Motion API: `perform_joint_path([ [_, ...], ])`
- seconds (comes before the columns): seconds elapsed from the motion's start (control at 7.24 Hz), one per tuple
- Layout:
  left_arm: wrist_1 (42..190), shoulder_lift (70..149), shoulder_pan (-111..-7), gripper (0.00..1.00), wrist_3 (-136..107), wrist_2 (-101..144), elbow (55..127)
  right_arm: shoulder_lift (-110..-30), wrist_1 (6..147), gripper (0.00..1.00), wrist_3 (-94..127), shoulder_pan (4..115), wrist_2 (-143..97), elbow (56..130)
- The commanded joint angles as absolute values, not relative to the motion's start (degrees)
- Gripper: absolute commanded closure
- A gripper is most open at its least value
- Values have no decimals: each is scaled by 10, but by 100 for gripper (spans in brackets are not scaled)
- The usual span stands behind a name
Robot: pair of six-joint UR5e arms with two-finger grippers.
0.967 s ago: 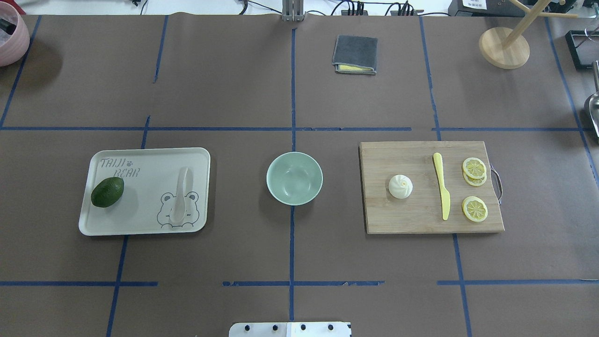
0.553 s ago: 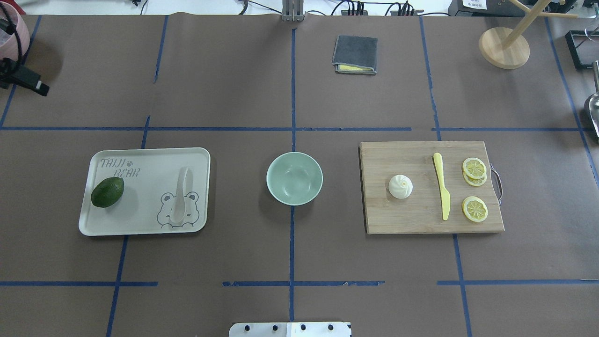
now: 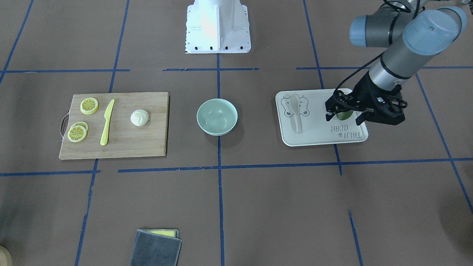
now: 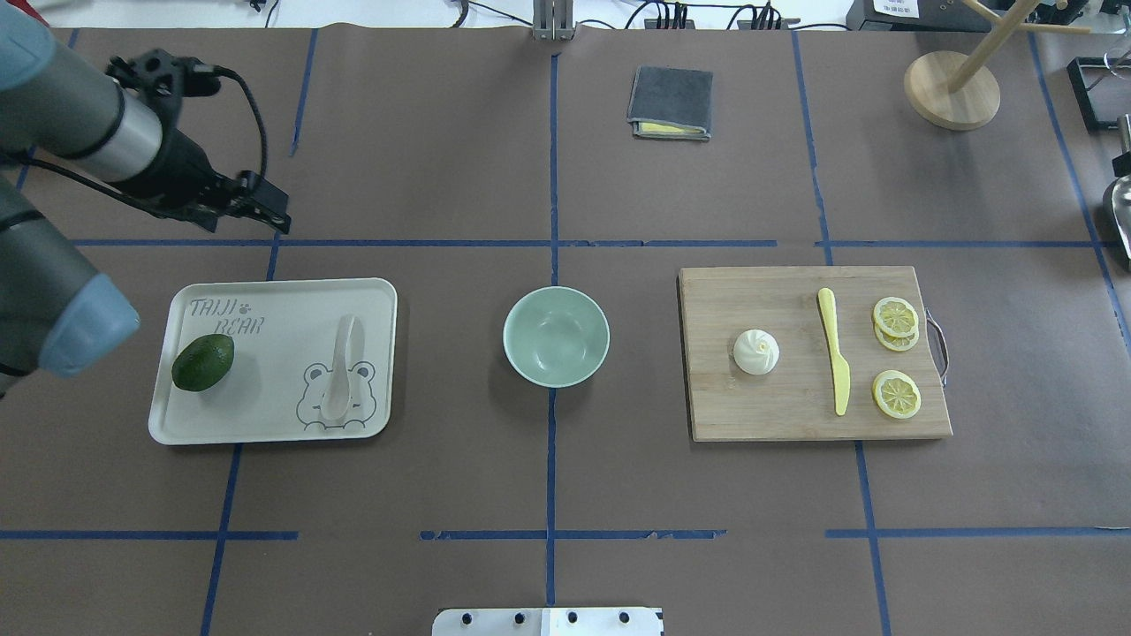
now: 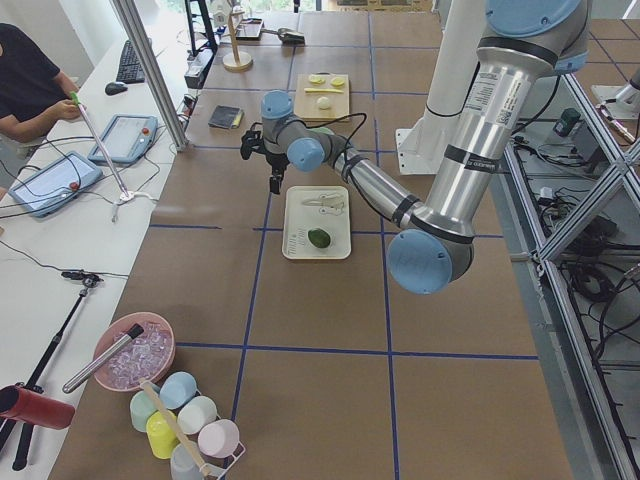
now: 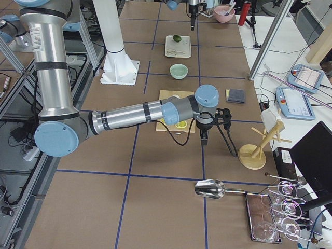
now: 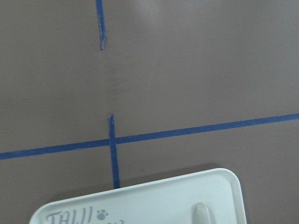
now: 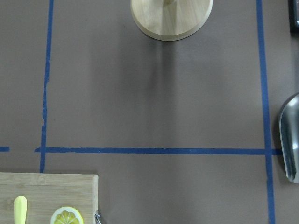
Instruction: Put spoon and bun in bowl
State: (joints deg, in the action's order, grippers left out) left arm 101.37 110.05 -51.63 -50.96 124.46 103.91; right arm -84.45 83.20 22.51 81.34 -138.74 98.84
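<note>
The off-white spoon [image 4: 340, 371] lies on the bear tray [image 4: 274, 424] at the left, handle pointing away from me. The white bun [image 4: 756, 352] sits on the wooden cutting board [image 4: 778, 415] at the right. The mint-green bowl [image 4: 556, 336] stands empty between them. My left gripper [image 4: 269, 216] hangs open and empty above the table, just beyond the tray's far edge. Its wrist view shows the tray's far edge and the spoon handle tip [image 7: 203, 212]. My right gripper [image 6: 203, 140] shows in the exterior right view, beyond the board's right end. I cannot tell whether it is open.
A green avocado [image 4: 202, 362] lies on the tray's left part. A yellow knife [image 4: 835, 362] and lemon slices [image 4: 896, 393] lie on the board. A folded grey cloth [image 4: 671, 102], a wooden stand [image 4: 952, 90] and a metal scoop [image 4: 1120, 208] sit further back.
My left arm has come into the overhead view from the left and its gripper now hangs beyond the tray's far edge. The spoon, bun and bowl have not moved.
</note>
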Motion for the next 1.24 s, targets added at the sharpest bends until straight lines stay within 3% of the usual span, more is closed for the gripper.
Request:
perform_joint_path([
  [0.0, 1074, 1108, -429, 0, -615, 1178, 1004, -839, 788, 0, 260, 769, -1381, 997],
  [1.11, 1092, 1101, -362, 14, -656, 1112, 968, -791, 755, 0, 446, 657, -1372, 1060],
])
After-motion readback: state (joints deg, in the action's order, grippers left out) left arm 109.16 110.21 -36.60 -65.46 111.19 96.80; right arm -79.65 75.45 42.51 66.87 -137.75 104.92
